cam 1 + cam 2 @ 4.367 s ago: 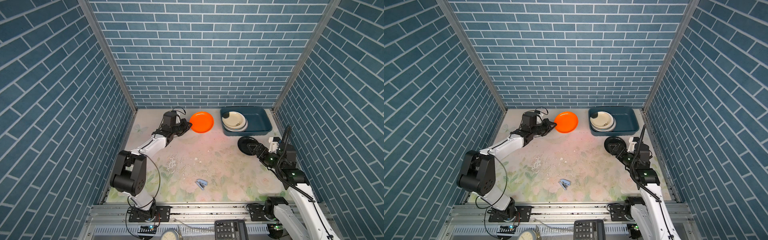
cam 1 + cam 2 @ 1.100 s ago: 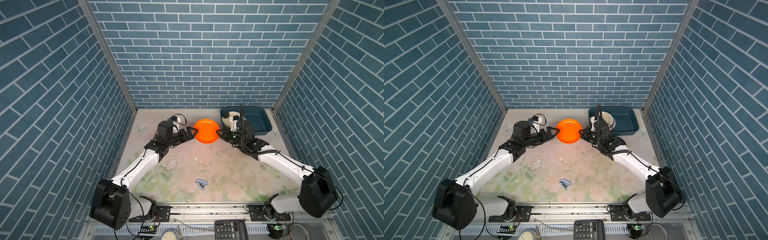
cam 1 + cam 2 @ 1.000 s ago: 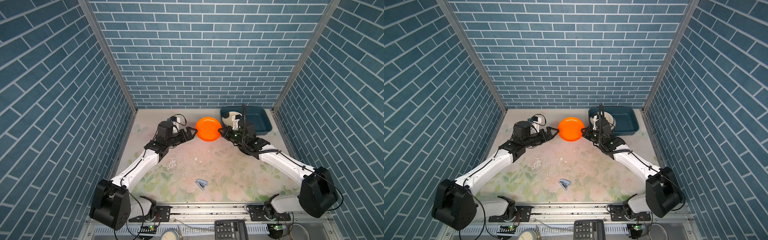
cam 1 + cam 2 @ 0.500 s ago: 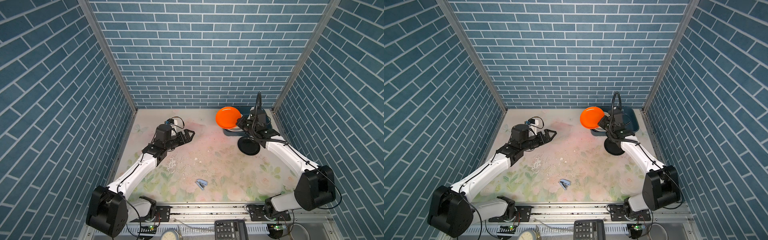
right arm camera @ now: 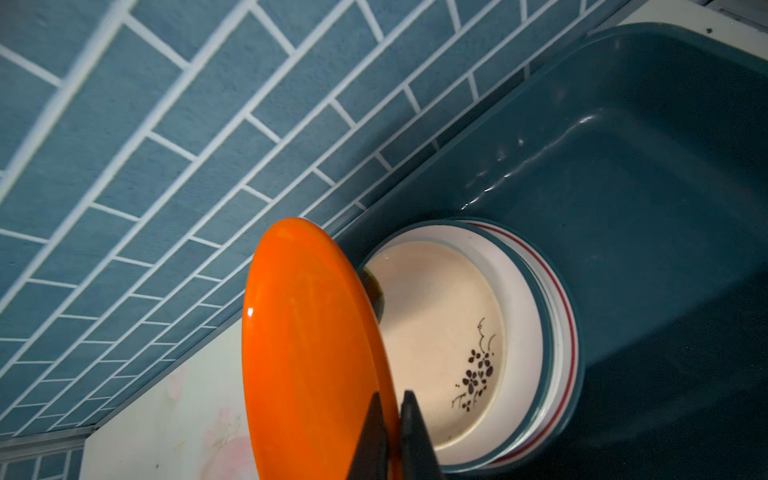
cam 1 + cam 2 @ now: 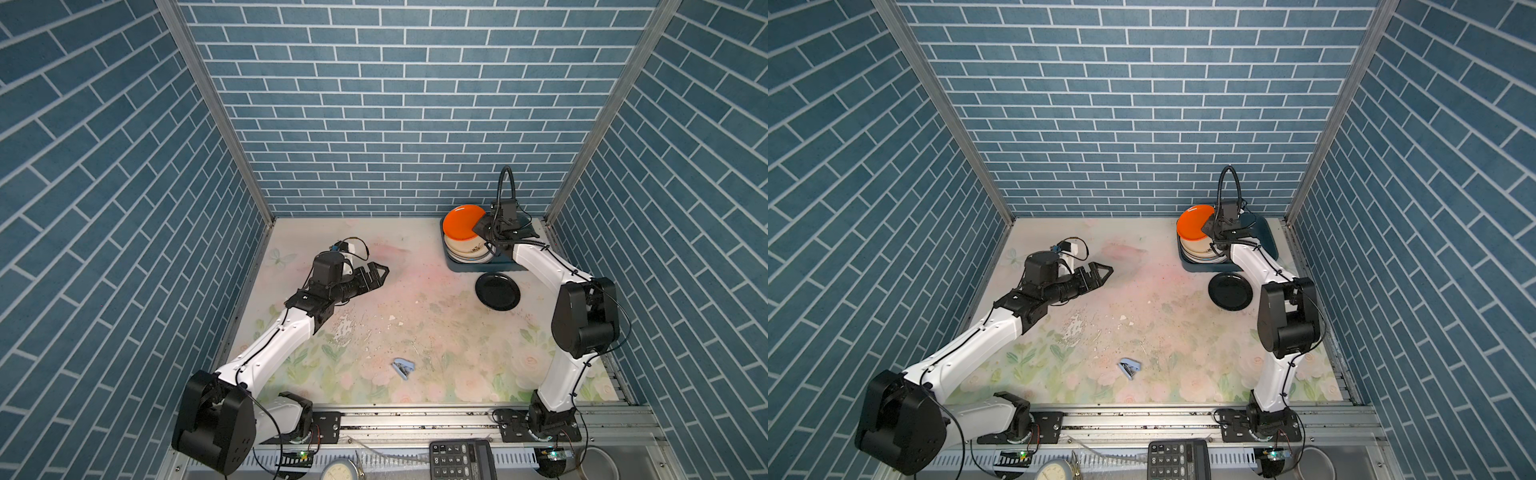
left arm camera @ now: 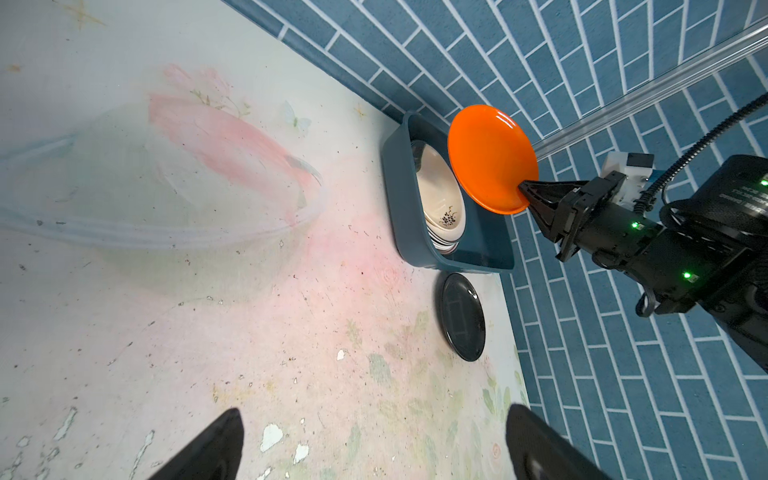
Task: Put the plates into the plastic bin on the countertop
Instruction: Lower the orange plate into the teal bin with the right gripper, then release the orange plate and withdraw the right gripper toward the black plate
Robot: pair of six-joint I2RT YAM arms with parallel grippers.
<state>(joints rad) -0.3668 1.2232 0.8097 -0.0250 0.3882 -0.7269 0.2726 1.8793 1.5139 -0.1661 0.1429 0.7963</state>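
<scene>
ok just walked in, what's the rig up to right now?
The right pincer is shut on the rim of the orange plate and holds it tilted above the stack of plates already in the plastic bin. The left pincer is open and empty over the countertop, away from the bin. A black plate lies on the countertop just in front of the bin, not yet put in.

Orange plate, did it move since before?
Yes. The orange plate moved right and now hangs over the plastic bin, pinched by the right gripper.
</scene>
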